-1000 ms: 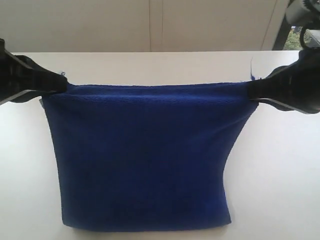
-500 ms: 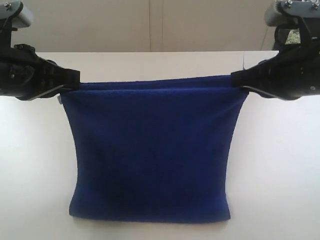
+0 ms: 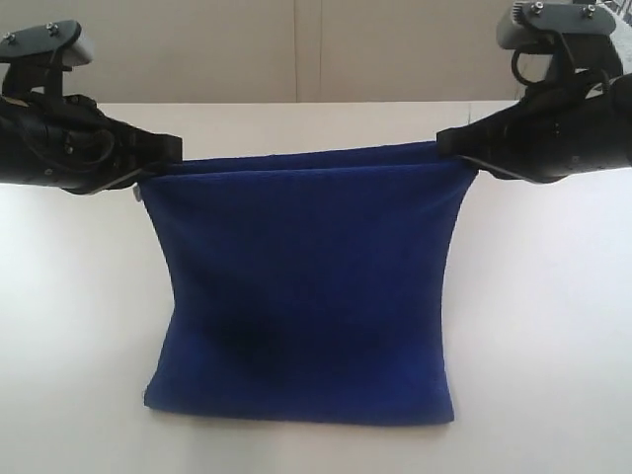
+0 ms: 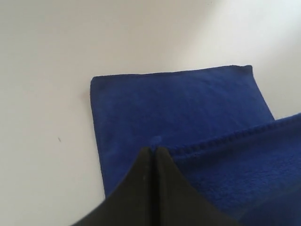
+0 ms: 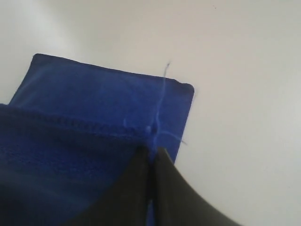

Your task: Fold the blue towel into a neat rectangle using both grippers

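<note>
Room: I see pale wall panels [image 3: 296,49] behind, with vertical seams | bench [image 3: 553,326]: white, plain, matte | blue towel [image 3: 306,286]: top edge raised and stretched taut, lower fold lying on the bench | left tool [image 3: 174,151]: clamped on the towel's left top corner | right tool [image 3: 446,142]: clamped on the right top corner | loose thread [image 5: 162,94]: trailing from that corner.

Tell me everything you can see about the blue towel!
The blue towel is deep royal blue and looks soft and fuzzy, with a stitched hem. The left claw and right claw each pinch one upper corner, so its top edge stretches between them, two layers showing. It hangs down, narrowing a little, and its bottom part lies flat on the white table. A loose thread sticks out near the right claw.
</note>
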Action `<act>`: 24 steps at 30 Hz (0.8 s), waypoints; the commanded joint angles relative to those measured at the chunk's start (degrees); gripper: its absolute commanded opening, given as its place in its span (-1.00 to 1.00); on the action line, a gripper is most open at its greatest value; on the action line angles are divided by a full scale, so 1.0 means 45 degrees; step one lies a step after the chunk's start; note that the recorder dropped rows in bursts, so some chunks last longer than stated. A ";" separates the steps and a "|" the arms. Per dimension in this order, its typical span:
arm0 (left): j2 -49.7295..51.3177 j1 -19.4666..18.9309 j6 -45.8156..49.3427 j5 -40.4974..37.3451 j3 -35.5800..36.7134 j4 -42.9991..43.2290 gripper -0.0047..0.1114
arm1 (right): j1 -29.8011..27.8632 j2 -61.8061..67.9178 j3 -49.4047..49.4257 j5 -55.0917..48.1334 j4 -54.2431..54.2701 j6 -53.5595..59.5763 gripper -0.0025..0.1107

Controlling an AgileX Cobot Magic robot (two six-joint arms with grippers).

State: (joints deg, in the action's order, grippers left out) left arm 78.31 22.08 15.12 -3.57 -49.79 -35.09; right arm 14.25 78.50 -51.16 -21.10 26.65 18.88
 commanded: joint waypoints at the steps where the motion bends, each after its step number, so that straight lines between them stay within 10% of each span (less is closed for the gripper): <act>1: 0.0316 -0.0013 -0.0036 0.0345 -0.0286 -0.0197 -0.92 | -0.0089 0.0465 -0.0082 0.0750 -0.0159 -0.0036 -0.96; 24: 0.2839 -0.0060 -0.0217 0.0669 -0.3092 0.0088 -0.92 | -0.0089 0.2321 -0.1649 0.1642 -0.0159 -0.0067 -0.96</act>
State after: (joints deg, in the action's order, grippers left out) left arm 89.50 22.08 14.30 -0.66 -63.03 -34.47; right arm 14.25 87.59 -57.71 -14.55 26.45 18.67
